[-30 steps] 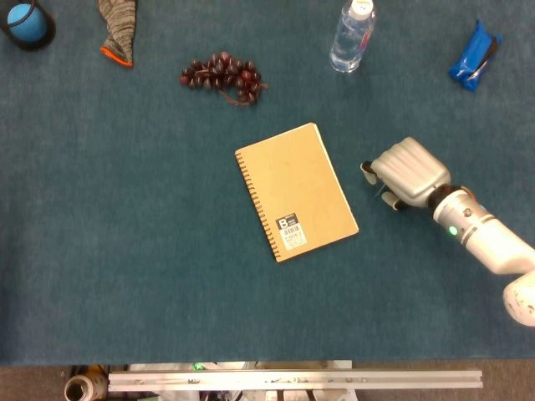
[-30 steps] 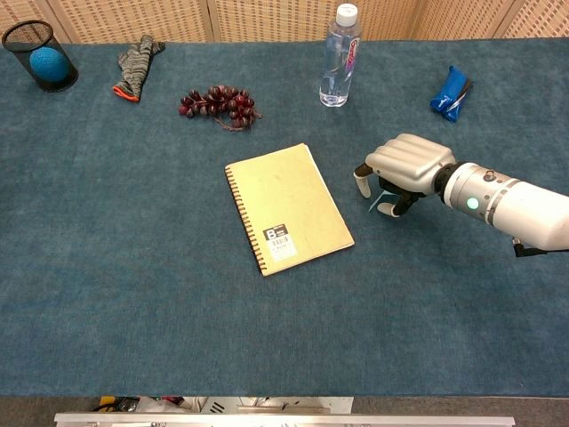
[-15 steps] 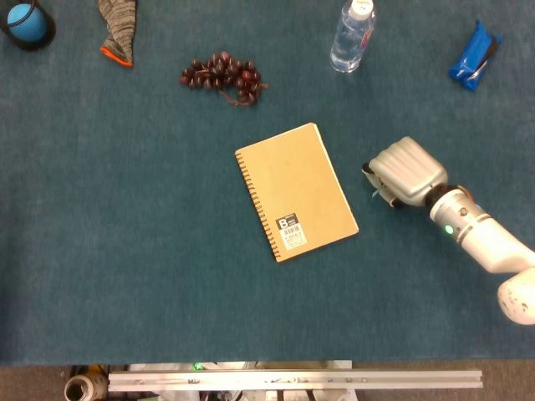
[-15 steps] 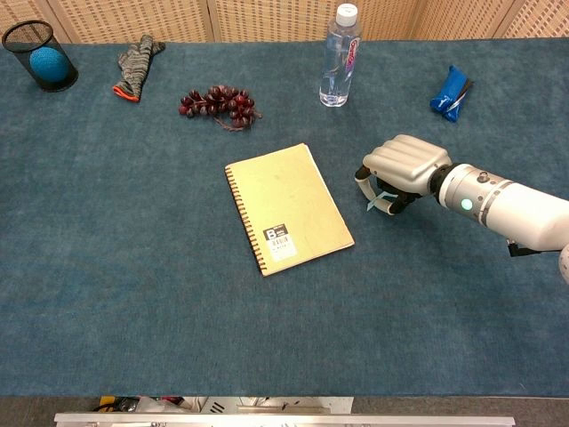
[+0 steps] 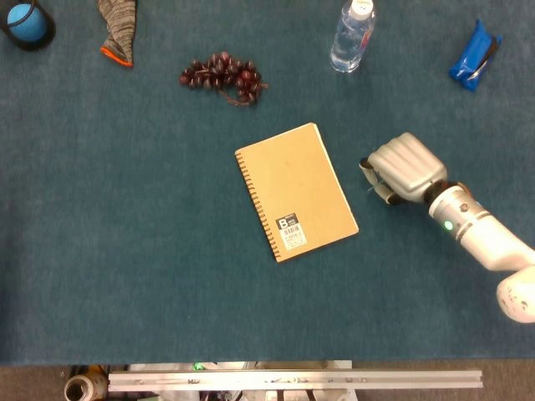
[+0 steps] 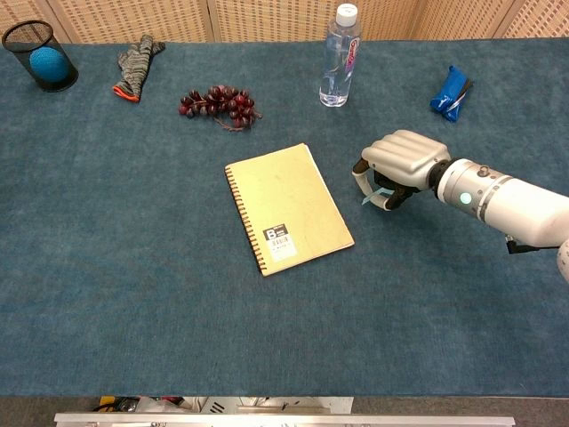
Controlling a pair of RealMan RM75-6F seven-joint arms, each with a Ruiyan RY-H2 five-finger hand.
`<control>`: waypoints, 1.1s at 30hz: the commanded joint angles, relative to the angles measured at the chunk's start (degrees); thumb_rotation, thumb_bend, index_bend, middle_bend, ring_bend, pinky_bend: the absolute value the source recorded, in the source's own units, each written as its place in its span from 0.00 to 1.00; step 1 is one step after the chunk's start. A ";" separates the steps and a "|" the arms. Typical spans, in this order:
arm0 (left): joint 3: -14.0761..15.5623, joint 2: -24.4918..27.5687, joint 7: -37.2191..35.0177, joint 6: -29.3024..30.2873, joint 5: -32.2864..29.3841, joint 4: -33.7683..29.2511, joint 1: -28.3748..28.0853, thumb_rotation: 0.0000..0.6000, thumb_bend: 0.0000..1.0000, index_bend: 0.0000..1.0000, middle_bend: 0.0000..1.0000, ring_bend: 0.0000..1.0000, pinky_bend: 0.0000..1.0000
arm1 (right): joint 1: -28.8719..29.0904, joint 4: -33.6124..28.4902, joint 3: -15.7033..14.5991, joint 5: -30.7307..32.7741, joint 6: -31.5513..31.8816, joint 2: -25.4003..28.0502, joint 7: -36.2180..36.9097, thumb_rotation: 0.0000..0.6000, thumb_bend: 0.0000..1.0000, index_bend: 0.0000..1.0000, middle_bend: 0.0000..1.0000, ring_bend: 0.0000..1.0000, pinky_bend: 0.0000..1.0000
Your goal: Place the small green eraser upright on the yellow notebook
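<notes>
- Blue carpet-like table top [image 5: 125, 251]: everything rests on it.
- Yellow spiral-bound notebook [image 6: 286, 206]: lies flat mid-table, long axis tilted, spiral edge on its left side. Sits just left of the right hand, w/ a strip of bare table between.
- Right hand, white and silver [image 6: 400, 166]: palm down, fingers curled under; only hand in view, so nearest to the notebook.
- Small green eraser [image 6: 374, 192]: mostly hidden; a pale green sliver peeks below the curled fingers in chest view. Looks pinched by the right hand, just off the table. Orientation can't tell. Likely next move: leftward to the notebook cover.
- Left hand: not seen in either view.
</notes>
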 commanded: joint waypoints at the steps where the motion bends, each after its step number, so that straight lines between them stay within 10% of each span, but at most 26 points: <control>1: 0.04 0.03 -0.02 -0.14 0.07 -0.03 -0.06 1.00 0.31 0.20 0.25 0.20 0.19 | -0.32 -3.24 2.55 1.46 -1.16 1.97 7.78 1.00 0.39 0.63 0.97 1.00 1.00; 16: 0.60 0.39 -0.23 1.04 1.22 -0.90 0.66 1.00 0.31 0.20 0.25 0.20 0.19 | 1.35 -2.10 8.42 8.15 -10.93 -1.90 30.12 1.00 0.41 0.63 0.98 1.00 1.00; 33: 0.96 0.88 -2.34 1.43 1.87 -0.34 1.28 1.00 0.31 0.20 0.25 0.20 0.19 | 4.93 4.51 9.31 12.81 -10.02 -10.51 28.61 1.00 0.41 0.63 1.00 1.00 1.00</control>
